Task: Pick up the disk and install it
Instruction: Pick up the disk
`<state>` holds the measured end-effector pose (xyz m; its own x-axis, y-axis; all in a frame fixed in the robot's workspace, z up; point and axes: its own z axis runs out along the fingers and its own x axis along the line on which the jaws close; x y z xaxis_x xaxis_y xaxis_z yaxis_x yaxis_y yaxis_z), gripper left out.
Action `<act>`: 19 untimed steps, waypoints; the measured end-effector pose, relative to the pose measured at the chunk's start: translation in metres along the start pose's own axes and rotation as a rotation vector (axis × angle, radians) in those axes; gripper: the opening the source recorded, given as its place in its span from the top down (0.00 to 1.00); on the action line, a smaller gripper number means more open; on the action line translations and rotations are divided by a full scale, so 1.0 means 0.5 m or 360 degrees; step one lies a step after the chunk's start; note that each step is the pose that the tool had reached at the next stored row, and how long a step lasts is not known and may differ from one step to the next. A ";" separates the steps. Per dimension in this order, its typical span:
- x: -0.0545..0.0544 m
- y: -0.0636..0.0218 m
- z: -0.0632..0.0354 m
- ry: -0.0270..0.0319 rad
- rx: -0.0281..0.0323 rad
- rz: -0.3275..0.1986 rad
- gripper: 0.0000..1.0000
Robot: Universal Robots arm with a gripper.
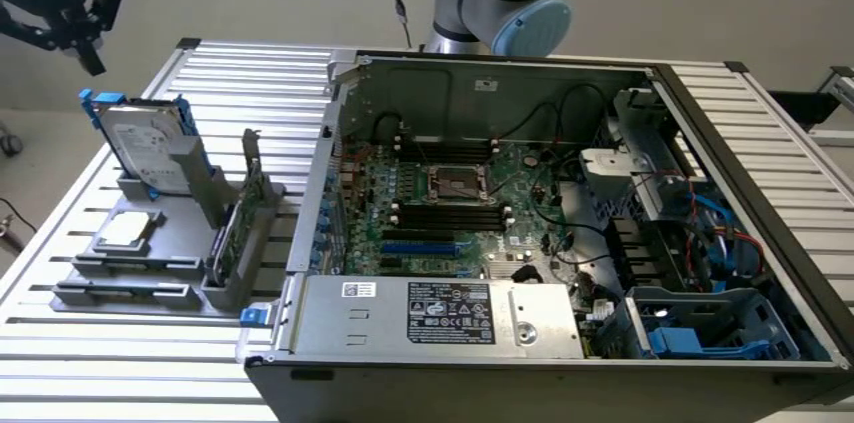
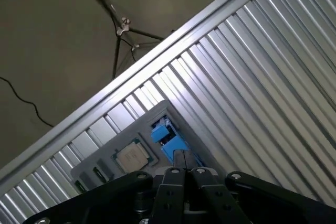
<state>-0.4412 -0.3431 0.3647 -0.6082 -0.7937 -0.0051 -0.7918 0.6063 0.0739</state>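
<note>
The disk [image 1: 144, 148] stands upright in a grey holder [image 1: 127, 268] on the exterior view's left, silver-grey with a pale label and blue rails. My black gripper [image 1: 83, 55] hangs in the air above it and a little toward the exterior view's left, well apart from it. In the wrist view the gripper [image 2: 184, 170] is shut with nothing between its fingers. Just past the fingertips, seen from above, lies the disk's blue rail [image 2: 167, 137].
An open computer case [image 1: 747, 143] fills the middle and right of the slatted metal table [image 1: 80, 363], with a blue-railed bay [image 1: 707, 328] at its near right corner. A square processor chip [image 1: 123, 231] [image 2: 134, 157] and a green card [image 1: 224, 238] share the holder.
</note>
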 end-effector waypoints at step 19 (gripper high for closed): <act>0.000 0.000 0.001 0.00187 0.00303 -0.0544 0.89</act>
<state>-0.4412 -0.3430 0.3643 -0.3071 -0.9516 -0.0148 -0.9507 0.3060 0.0513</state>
